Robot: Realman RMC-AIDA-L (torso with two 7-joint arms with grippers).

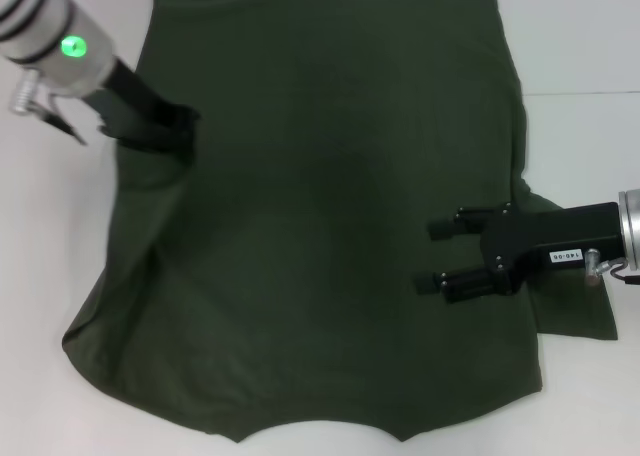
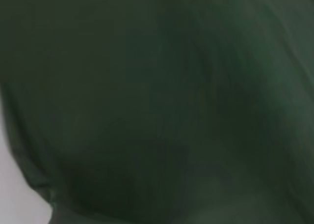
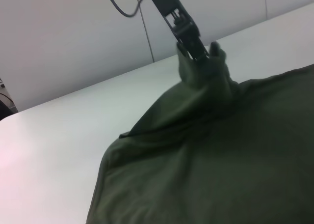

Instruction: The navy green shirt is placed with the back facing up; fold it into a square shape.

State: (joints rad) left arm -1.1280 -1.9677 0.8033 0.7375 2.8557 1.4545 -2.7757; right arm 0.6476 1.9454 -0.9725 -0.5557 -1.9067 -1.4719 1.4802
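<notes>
Left pincer [image 1: 165, 126]: pinching the shirt [image 1: 330, 226] at its left edge, cloth lifted. Right pincer [image 1: 432, 256]: spread, over the shirt's right side, fingers pointing toward the left pincer.

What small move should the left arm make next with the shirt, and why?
Probably carry the pinched fabric across toward the middle of the shirt and lay it down. The left gripper is shut on the shirt's left edge and has it lifted into a peak, while the right gripper hovers open over the right side, holding nothing.

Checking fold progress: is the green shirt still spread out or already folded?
Mostly spread. The navy green shirt lies open on the table; only its left edge is bunched and lifted in the left tool.
</notes>
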